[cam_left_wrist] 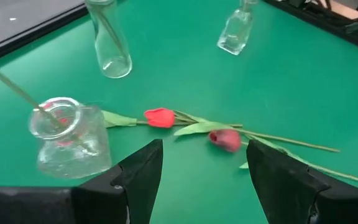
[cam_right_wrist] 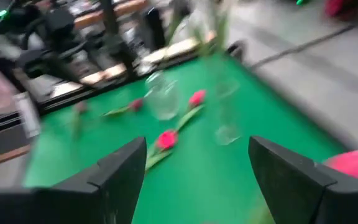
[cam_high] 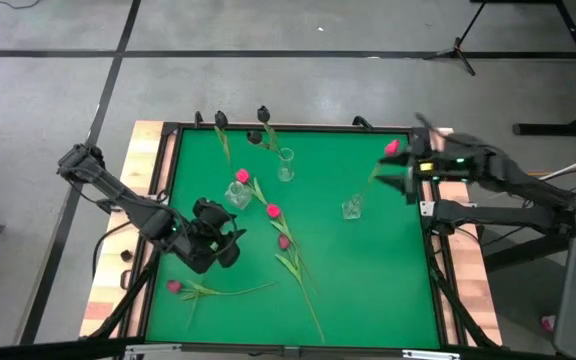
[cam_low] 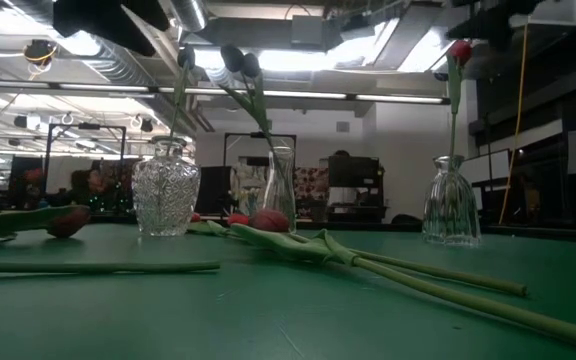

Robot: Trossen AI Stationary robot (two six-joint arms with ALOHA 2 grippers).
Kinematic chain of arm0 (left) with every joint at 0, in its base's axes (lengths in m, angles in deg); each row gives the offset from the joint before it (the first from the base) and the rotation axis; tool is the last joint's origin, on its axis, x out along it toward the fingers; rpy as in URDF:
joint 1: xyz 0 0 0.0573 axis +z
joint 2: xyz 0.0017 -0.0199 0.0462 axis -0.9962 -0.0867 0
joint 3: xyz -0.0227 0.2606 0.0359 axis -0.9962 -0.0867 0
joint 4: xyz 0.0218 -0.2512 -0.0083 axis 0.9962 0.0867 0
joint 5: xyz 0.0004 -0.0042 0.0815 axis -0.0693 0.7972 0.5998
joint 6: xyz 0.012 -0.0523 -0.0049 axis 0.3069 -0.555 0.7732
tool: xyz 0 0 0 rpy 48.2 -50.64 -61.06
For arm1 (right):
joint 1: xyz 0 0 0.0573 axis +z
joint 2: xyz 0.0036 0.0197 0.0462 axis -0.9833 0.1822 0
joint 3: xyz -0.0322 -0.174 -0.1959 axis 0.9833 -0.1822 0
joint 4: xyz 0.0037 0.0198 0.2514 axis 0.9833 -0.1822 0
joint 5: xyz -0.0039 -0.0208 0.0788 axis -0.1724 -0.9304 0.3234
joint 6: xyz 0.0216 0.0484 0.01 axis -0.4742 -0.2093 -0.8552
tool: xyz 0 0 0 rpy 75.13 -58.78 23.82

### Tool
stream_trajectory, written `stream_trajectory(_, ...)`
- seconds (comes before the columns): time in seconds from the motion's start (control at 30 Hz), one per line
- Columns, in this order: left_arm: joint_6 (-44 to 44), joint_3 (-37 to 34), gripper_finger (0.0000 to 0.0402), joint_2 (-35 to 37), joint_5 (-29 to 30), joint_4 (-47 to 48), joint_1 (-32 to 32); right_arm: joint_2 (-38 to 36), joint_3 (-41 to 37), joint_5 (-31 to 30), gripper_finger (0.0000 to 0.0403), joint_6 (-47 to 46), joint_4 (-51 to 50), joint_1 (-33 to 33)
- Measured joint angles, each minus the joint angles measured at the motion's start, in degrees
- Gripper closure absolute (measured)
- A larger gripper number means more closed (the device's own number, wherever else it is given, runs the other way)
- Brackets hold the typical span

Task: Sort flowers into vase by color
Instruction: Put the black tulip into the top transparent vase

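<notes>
Overhead, right gripper (cam_high: 404, 172) jaws spread beside upright pink tulip (cam_high: 391, 148) in right vase (cam_high: 352, 208), left gripper (cam_high: 230, 243) jaws spread over green bench (cam_high: 368, 280), loose tulips (cam_left_wrist: 160, 117) lying flat, stems diagonal, low view alone shows dark-headed stems (cam_low: 233, 60) standing upright.

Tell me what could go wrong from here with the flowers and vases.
The left gripper, fingers open, hovers near the textured vase; descending for the red tulip could knock it over. That tulip lies against a magenta tulip, so both may get pinched. The right gripper sits beside the pink tulip leaning from the right vase; a brush might tip it.
</notes>
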Motion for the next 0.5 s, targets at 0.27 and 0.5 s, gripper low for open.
stream_trajectory(0.27, 0.25, -0.04, 0.0174, -3.0, 0.25, -5.56, -1.31, 10.19, -2.11, 14.4, 0.0121, -1.6, 3.44, 7.08)
stream_trajectory(0.5, -0.05, -0.04, 0.0174, -3.91, 2.64, -10.39, -3.64, 8.71, 6.1, 11.21, 0.0121, 4.63, -4.97, 9.87)
